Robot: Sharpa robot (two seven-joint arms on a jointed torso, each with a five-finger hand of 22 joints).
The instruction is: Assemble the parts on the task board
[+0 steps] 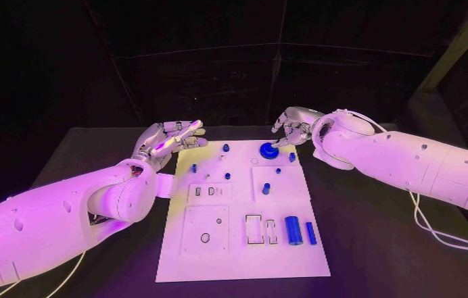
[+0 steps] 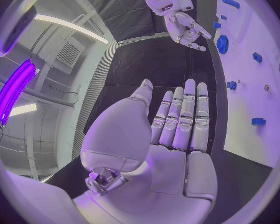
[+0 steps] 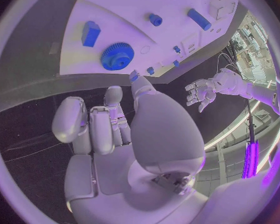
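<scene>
Right hand possibly hides gear's edge.

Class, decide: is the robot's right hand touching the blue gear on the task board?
Apart. The right wrist view shows bare task board between the right hand and the blue gear.

- The right hand, holding nothing, hangs over the black table just off the task board's far edge, fingers partly curled.
- A blue gear lies flat on the white board close to that hand's fingertips, a blue block just beside it.
- A long blue bar lies further down the board.
- Off the board's other side, the left hand hangs with fingers spread.
</scene>
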